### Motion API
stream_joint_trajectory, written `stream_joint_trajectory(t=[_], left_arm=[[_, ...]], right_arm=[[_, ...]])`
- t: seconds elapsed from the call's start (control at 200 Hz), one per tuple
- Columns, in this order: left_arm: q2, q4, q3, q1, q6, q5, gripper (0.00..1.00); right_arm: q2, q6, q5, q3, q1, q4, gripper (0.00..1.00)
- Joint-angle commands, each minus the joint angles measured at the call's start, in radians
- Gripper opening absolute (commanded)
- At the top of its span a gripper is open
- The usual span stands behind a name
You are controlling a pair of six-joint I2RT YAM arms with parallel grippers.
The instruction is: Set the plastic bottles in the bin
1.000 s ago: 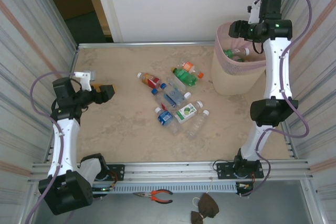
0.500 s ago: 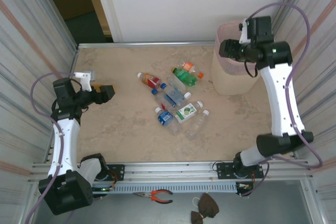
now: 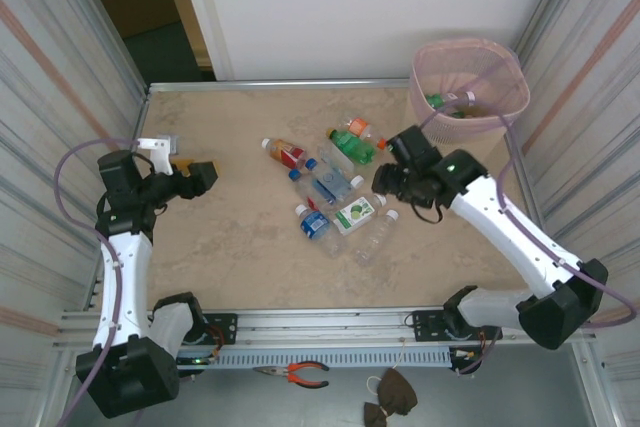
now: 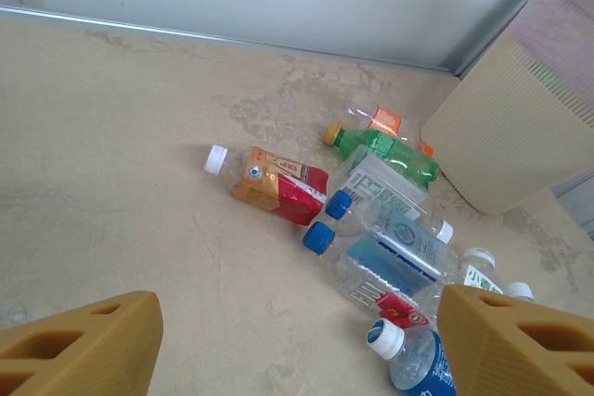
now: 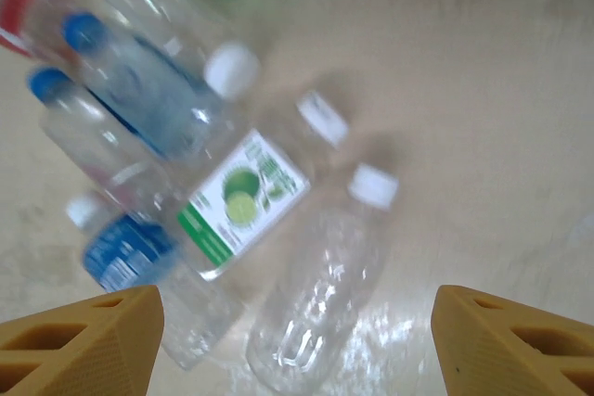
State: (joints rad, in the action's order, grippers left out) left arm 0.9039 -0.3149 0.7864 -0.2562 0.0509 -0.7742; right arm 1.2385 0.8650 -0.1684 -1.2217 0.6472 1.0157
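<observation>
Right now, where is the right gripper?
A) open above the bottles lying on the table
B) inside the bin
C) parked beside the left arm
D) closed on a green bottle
A: the right gripper hangs open over the loose plastic bottles, with nothing between its fingers, and is well short of the bin.

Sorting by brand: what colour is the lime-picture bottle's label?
White with green print; the lime-picture bottle shows best in the right wrist view.
</observation>
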Motion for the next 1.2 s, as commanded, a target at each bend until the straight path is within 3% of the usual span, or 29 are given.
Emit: stream_joint_trajectory(t=[0.0, 0.195, 0.366, 0.812, 1.197], left_arm=[[-0.013, 0.014, -0.009, -0.009, 0.012, -0.001, 0.78], [-0.013, 0.01, -0.006, -0.01, 0.011, -0.002, 0.78], [-0.022, 0.003, -0.009, -0.011, 0.01, -0.001, 0.78], [-0.017, 0.002, -0.011, -0.01, 0.009, 0.002, 0.79], [0.004, 0.008, -0.006, -0.009, 0.009, -0.02, 0.79]], right_arm=[[-0.058, 0.232, -0.082, 0.086, 0.082, 0.006, 0.76], [-0.077, 0.448, -0.067, 0.234, 0.216, -0.065, 0.77], [-0.077, 0.573, -0.041, 0.323, 0.271, -0.125, 0.8], [-0.02, 0.679, 0.039, 0.458, 0.265, -0.335, 0.86], [0.061, 0.69, 0.128, 0.541, 0.211, -0.504, 0.82]])
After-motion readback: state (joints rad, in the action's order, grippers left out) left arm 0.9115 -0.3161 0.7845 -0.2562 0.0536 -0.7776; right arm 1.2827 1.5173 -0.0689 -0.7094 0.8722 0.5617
